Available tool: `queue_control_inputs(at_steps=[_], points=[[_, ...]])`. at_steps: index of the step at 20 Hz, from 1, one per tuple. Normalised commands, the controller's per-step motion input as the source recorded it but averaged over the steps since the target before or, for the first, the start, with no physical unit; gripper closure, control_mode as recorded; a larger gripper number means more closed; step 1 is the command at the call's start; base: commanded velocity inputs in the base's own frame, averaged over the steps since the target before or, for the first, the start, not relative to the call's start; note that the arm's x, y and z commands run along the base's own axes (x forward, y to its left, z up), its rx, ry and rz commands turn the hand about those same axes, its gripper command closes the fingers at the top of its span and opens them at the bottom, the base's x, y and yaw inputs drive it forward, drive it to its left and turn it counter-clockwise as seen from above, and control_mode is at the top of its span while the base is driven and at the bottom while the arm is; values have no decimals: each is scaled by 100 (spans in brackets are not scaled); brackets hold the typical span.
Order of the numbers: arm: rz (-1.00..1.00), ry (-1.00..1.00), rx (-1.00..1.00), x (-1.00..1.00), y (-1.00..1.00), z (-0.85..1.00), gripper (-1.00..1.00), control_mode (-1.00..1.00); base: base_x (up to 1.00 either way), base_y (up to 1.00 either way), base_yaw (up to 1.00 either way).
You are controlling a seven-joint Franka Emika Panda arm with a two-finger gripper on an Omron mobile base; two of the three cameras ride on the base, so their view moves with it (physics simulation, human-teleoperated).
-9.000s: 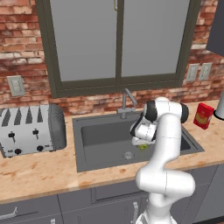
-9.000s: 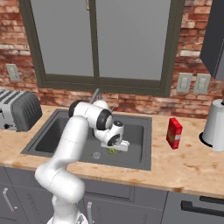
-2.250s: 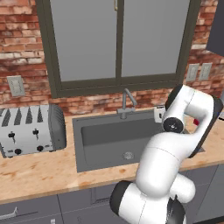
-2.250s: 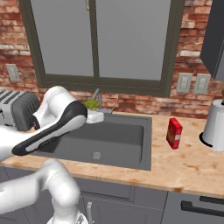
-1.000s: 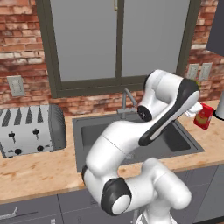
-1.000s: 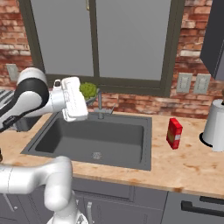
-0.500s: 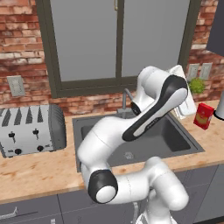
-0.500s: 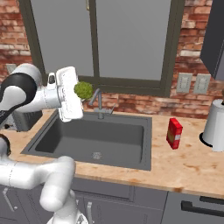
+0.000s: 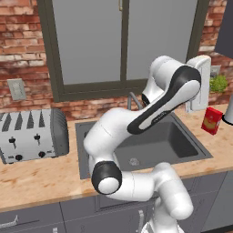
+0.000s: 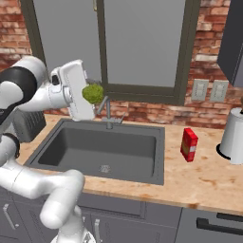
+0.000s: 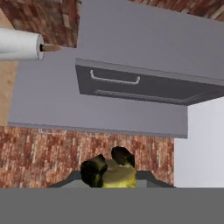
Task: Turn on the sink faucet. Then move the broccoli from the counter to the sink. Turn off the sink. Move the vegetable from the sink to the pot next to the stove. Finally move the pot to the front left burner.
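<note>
Broccoli (image 10: 93, 93) is clamped in the gripper (image 10: 90, 95). The floret shows against the white hand, held high above the counter (image 10: 209, 182), level with the window sill. In the left base view the same floret (image 9: 218, 83) sits at the far right, beyond the hand, near the wall outlets. The hand view shows the yellow-green stem (image 11: 114, 175) between the two dark finger tips (image 11: 93, 169), jaws closed onto it.

Position: the floret hangs on the robot's side of the faucet and to the right, well above the basin. It is in the air, not resting on anything.

Progress, judged from the present layout:
- No water stream is visible at the spout. I cannot tell the lever position, so faucet off is likely but not confirmed.
- Basin holds nothing but the round drain (image 10: 105, 168). The vegetable is out of the sink and in hand, so the rinse steps look done.
- Current step reads as the carry from sink toward the pot.

Left to do:
- Bring the floret to the pot by the stove and release it there. From these views, I cannot say where the pot or stove lie.
- Then move the pot to the front left burner.

Other items: toaster (image 9: 32, 135) on the left counter, red box (image 10: 189, 144) and white paper towel roll on the right counter.

Risk: the hand is tipped well over, and only the stem is pinched.
</note>
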Motion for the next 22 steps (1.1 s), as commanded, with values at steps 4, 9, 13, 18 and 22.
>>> queue_control_inputs(at_steps=[4, 9, 13, 18, 22], points=[[-5, -9, 3, -23, 0, 3, 100, -100, 0, 0, 0], [0, 0, 0, 0, 0, 0, 100, -100, 0, 0, 0], [0, -2, 0, -8, 0, 0, 100, -100, 0, 0, 0], [-6, -8, 0, -35, 0, 0, 100, 100, -12, 0, -3], [0, 0, 0, 0, 0, 0, 100, 100, -71, -6, -22]])
